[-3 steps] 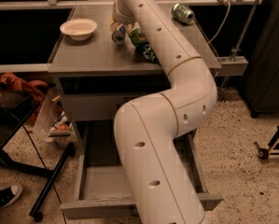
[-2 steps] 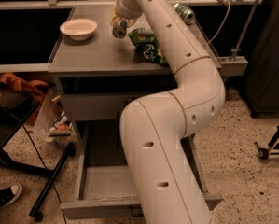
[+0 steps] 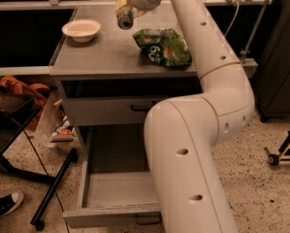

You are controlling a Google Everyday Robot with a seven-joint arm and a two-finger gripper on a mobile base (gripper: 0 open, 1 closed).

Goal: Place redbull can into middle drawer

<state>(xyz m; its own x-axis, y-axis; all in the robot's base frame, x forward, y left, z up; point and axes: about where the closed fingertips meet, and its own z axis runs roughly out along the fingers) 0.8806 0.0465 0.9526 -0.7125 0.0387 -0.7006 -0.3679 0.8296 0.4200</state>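
Observation:
My gripper (image 3: 126,9) is at the top of the camera view, above the back of the grey cabinet top (image 3: 101,57). It is shut on the redbull can (image 3: 125,21), which hangs clear of the surface with its silver end facing the camera. The middle drawer (image 3: 113,191) is pulled out at the bottom of the view, and the part of its inside that I can see holds nothing. My white arm crosses in front of the drawer's right side. The uppermost drawer (image 3: 105,111), with its black handle, is shut.
A white bowl (image 3: 81,29) sits at the counter's back left. A green snack bag (image 3: 165,46) lies right of the can. A black stand (image 3: 52,188), an orange cloth (image 3: 23,89) and a shoe (image 3: 4,205) are on the floor at the left.
The gripper has lifted the can slightly off the counter. The arm has swung aside, so the green bag is now fully in view and the green can at the back is hidden.

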